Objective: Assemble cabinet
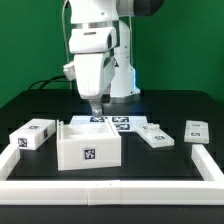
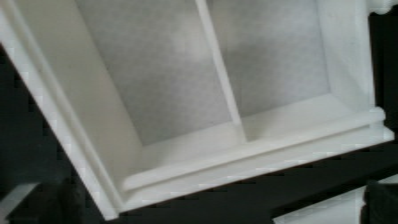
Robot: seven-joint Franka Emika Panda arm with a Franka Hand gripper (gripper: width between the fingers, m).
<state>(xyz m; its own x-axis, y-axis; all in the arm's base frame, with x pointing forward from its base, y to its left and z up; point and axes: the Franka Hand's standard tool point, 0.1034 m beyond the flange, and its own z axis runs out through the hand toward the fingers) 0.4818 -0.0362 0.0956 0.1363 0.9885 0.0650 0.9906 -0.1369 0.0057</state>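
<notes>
The cabinet's boxy white body (image 1: pixel 88 146) stands open-topped at the front middle of the black table, with a tag on its front wall. In the wrist view the body (image 2: pixel 151 95) fills the picture, showing its inner floor and a thin divider (image 2: pixel 217 60). My gripper (image 1: pixel 93 104) hangs just above the body's back edge, open, with nothing between its fingers. A tagged white block (image 1: pixel 32 135) lies at the exterior view's left of the body. Two flat tagged panels (image 1: pixel 155 135) (image 1: pixel 195 131) lie to its right.
The marker board (image 1: pixel 116 122) lies flat behind the body, under the arm. Long white border rails run along the front (image 1: pixel 110 190) and the right side (image 1: pixel 206 160) of the table. Dark cables trail at the back left.
</notes>
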